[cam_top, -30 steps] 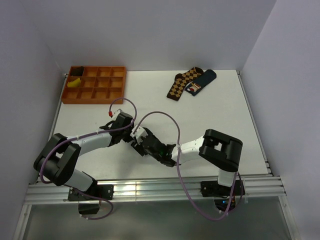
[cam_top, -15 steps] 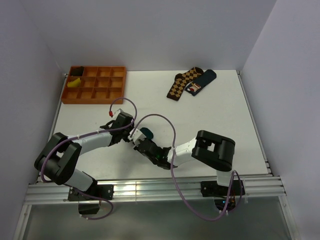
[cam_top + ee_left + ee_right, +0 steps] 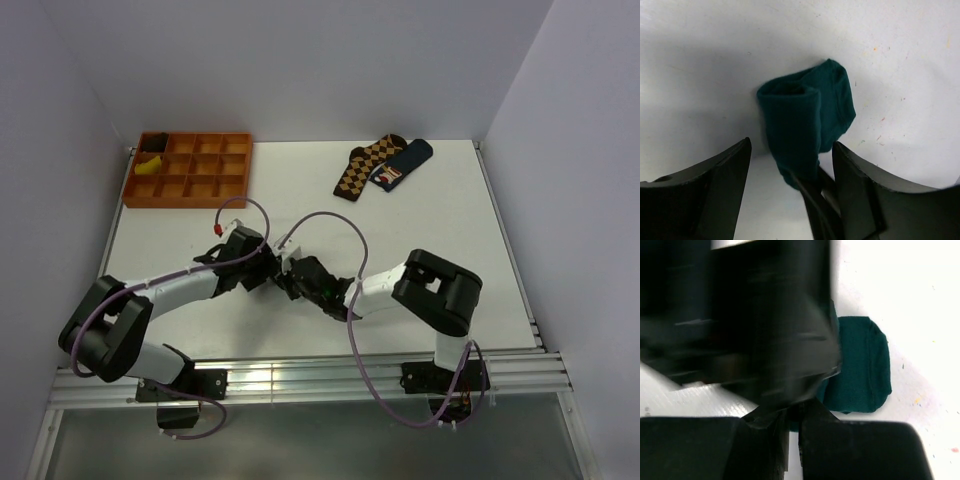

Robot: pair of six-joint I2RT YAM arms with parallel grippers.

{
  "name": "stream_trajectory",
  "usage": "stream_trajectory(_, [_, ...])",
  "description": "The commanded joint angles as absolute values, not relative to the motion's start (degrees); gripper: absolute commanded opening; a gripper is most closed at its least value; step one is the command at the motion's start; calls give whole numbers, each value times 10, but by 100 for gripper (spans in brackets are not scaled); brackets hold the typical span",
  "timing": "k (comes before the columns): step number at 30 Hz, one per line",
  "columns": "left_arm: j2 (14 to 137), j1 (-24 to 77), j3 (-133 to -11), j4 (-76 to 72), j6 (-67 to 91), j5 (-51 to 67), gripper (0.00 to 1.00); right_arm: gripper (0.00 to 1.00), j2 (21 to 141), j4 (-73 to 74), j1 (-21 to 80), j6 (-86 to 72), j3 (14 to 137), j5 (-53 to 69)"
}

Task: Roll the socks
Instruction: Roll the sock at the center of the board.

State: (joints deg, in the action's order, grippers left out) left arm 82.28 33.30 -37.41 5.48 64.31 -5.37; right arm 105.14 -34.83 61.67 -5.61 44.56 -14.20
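The socks [image 3: 805, 117] are a dark teal rolled bundle lying on the white table, seen close up in both wrist views [image 3: 860, 365]. My left gripper [image 3: 791, 145] stands open, one finger on each side of the bundle's near end, with a gap on both sides. My right gripper [image 3: 794, 417] is shut, pinching a thin edge of the teal fabric at the bundle's lower end. In the top view both grippers, left [image 3: 270, 272] and right [image 3: 292, 276], meet over the middle of the table and hide the bundle.
An orange compartment tray [image 3: 185, 203] sits at the back left with a yellow item [image 3: 150, 166] in one cell. At the back right lie brown argyle socks [image 3: 362, 165] and a dark sock with a colourful patch [image 3: 400, 166]. Purple cables loop over both arms.
My left gripper has let go of the bundle and opened. My right gripper has closed onto the bundle's edge, and its arm has shifted only a little.
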Motion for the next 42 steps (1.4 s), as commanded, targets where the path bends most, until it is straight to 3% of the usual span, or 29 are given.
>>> stream_trajectory(1, [787,326,-359,39,653,-49,71,0,1050,-289,585,-116,426,-33])
stream_trajectory(13, [674,283,-241,-70,689,-47,71,0,1107,-250,482,-210,473,233])
stream_trajectory(19, [705,283,-229,-116,683,-15,70,0,1141,-223,449,-234,507,317])
stream_trajectory(34, [693,281,-179,-134,735,-76,69,0,1172,-193,427,-246,535,375])
stream_trajectory(42, [723,277,-181,-163,730,-55,67,0,1181,-196,427,-252,542,395])
